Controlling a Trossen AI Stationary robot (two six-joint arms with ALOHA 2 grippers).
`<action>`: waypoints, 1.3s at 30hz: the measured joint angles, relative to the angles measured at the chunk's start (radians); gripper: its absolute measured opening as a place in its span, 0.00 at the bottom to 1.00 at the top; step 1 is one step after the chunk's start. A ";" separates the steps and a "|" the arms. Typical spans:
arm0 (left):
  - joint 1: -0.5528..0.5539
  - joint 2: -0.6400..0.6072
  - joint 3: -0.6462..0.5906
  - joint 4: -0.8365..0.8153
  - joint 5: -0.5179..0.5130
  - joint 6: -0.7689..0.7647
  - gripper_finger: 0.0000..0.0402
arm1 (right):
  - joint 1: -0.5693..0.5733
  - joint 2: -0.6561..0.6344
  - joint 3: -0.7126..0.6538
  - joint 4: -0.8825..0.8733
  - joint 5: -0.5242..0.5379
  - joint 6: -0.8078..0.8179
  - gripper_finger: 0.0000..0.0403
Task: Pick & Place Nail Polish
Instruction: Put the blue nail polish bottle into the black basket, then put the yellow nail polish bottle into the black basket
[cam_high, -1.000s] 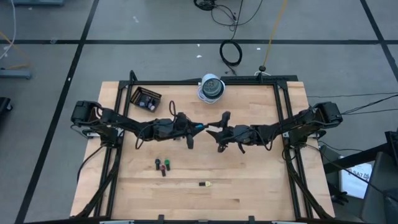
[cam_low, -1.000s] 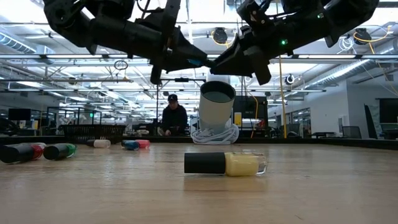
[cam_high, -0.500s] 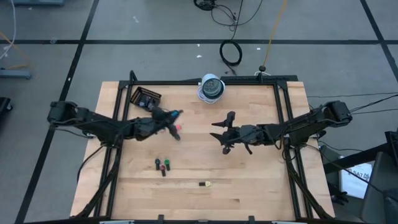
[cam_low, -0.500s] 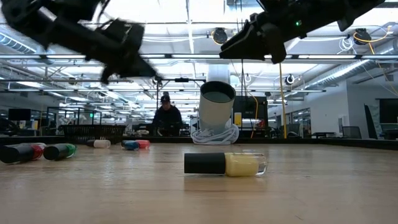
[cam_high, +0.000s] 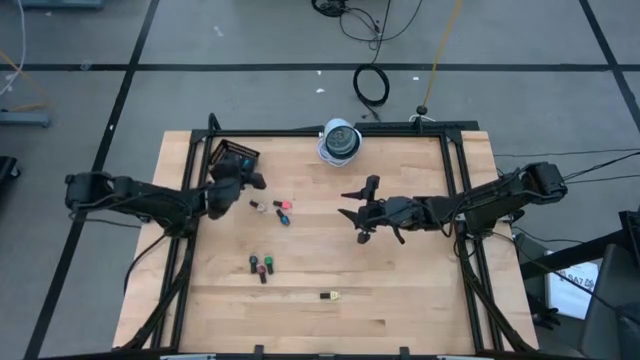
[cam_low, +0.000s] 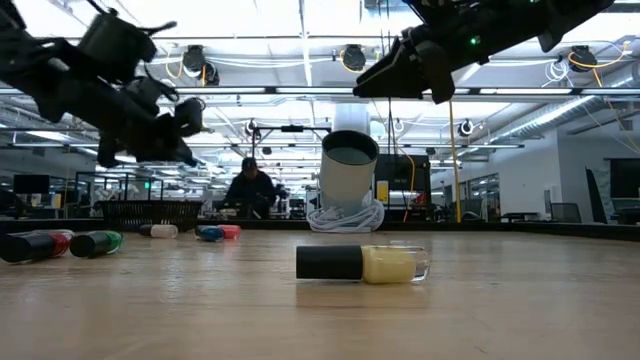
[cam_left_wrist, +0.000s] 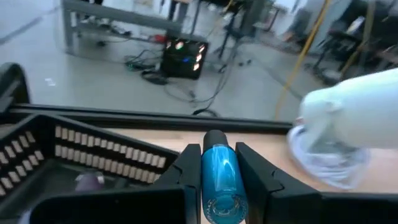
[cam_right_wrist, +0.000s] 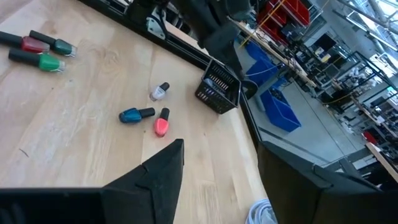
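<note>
My left gripper (cam_left_wrist: 219, 163) is shut on a blue nail polish bottle (cam_left_wrist: 219, 182). It hovers beside the black tray (cam_high: 233, 157) at the table's far left (cam_left_wrist: 74, 163). My right gripper (cam_high: 356, 211) hangs open and empty over the table's middle. Three loose bottles lie on their sides right of the tray: a clear one (cam_right_wrist: 160, 91), a pink one (cam_right_wrist: 161, 123) and a blue one (cam_right_wrist: 135, 115). A red and green group (cam_high: 260, 266) lies nearer the front. A yellow bottle (cam_low: 365, 263) lies at the near edge. My left gripper pinches the blue bottle's glass body (cam_left_wrist: 220, 186) between its two fingers. The bottle lies along the fingers, its dark cap (cam_left_wrist: 214, 139) sticking out past the fingertips. The fingers point about level toward the table's far edge. The bottle is clear of the table.
A white cylinder on a coiled cable (cam_high: 340, 141) stands at the far edge's middle. Black frame rails (cam_high: 460, 200) run along the table's left and right sides. Bare wood (cam_high: 400, 290) spreads at the near right. A person (cam_low: 250, 190) sits in the room beyond.
The two grippers stood tip to tip over the table's middle with the blue bottle between them. My left gripper has since drawn back toward the left and far edges, to the black tray, carrying the bottle. My right gripper stayed near the middle, a little higher.
</note>
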 joint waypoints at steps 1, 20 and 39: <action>0.026 0.000 0.018 -0.053 0.028 -0.013 0.13 | -0.001 0.000 0.000 0.000 0.000 0.001 0.49; 0.357 0.201 0.375 -0.878 0.198 -0.168 0.13 | -0.007 0.000 0.000 -0.004 0.000 0.015 0.49; 0.362 0.295 0.375 -0.838 0.219 -0.071 0.66 | -0.007 0.000 0.000 0.000 -0.003 0.041 0.49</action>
